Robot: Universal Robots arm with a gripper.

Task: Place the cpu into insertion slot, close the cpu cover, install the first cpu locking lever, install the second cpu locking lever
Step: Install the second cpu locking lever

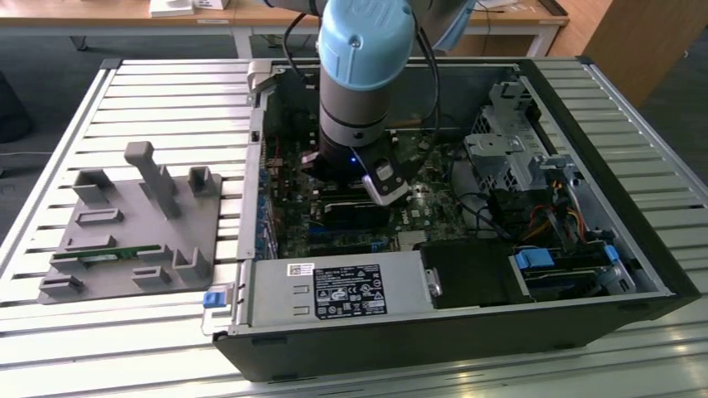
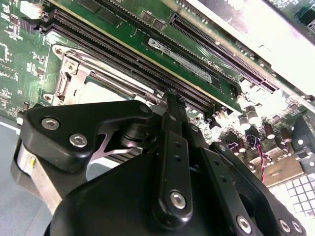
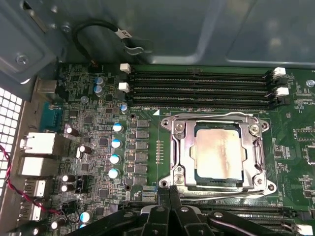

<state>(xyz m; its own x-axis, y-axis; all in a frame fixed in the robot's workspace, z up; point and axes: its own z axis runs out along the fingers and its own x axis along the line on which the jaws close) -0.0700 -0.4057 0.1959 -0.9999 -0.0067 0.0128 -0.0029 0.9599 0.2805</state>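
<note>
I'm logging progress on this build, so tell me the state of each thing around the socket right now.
cpu: seated flat in the slot, metal top up.
cover: closed, lying flat around the cpu.
memory slots: empty.
gripper: just beside the cover's edge, holding nothing that shows.
case: open, on its side.

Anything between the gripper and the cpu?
In the first wrist view, the cpu cover's lower rail and a locking lever separate the gripper from the cpu.

Exterior view overlooks the open case (image 1: pixel 465 274); both wrist views closely face its motherboard (image 3: pixel 147 147).
</note>
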